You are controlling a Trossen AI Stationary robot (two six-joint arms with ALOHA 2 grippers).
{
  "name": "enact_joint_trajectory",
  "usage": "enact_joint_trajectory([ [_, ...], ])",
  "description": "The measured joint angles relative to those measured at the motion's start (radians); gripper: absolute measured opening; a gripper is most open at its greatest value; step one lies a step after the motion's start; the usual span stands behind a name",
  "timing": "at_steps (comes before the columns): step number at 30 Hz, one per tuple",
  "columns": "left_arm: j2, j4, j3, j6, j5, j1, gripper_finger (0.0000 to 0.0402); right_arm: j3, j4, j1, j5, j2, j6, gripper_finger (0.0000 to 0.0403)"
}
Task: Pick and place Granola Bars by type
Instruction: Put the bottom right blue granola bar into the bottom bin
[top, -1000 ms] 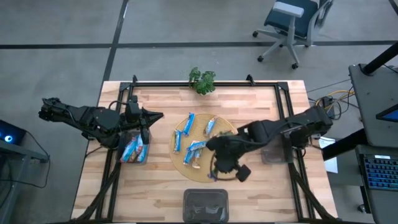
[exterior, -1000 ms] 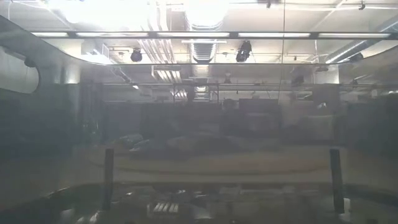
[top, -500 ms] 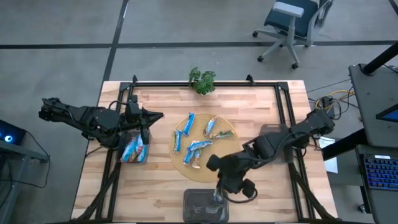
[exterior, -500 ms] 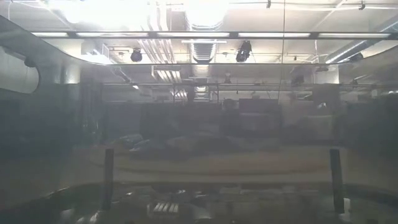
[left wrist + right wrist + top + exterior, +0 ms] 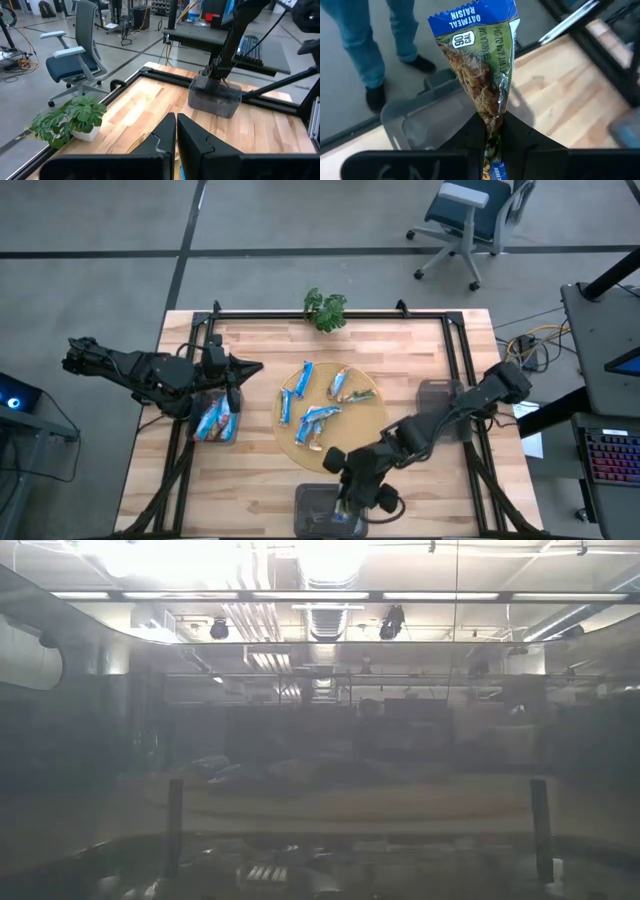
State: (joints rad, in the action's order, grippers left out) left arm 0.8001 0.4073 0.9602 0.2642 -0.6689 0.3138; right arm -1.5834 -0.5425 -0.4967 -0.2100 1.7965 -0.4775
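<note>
Several blue Granola Bars [image 5: 318, 416] lie on a round wooden plate [image 5: 372, 418] at mid-table. More bars fill a small grey bin [image 5: 213, 421] at the left. My right gripper [image 5: 350, 498] is over the grey bin [image 5: 312, 510] at the table's near edge, shut on an oatmeal raisin granola bar [image 5: 475, 60]. That bin [image 5: 415, 120] shows right behind the bar in the right wrist view. My left gripper [image 5: 247, 367] waits shut and holding nothing, above the left bin; its fingers [image 5: 176, 131] are pressed together. My right gripper pinches the granola bar across its body between its two fingers. The bar sticks out beyond the fingertips along their line, its far, blue-labelled end [image 5: 470, 15] free. It is lifted clear, over the near bin.
A third grey bin [image 5: 438, 394] stands at the table's right, also seen as the bin [image 5: 216, 97] in the left wrist view. A potted plant [image 5: 325, 308] stands at the far edge. Black rails frame the table. A person's legs [image 5: 370, 45] stand beyond the near edge.
My right gripper has carried the granola bar from beside the plate's near right rim toward the table's near edge and somewhat down, to a place over the near bin, rolling a little. It stays shut on the bar.
</note>
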Motion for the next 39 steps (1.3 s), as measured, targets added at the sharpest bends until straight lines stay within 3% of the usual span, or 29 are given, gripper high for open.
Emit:
enact_joint_trajectory([
  [18,0.002,-0.003,-0.025,0.001,0.005,0.000,0.0000,-0.074,-0.030,-0.094,0.000,0.261,-0.060,0.0033],
  [34,0.002,-0.003,-0.025,0.002,0.006,0.000,0.0000,-0.079,-0.133,-0.092,0.000,0.280,-0.034,0.0034],
  [39,0.002,-0.003,-0.025,0.002,0.007,0.000,0.0000,-0.078,-0.143,-0.092,0.000,0.280,0.012,0.0053],
])
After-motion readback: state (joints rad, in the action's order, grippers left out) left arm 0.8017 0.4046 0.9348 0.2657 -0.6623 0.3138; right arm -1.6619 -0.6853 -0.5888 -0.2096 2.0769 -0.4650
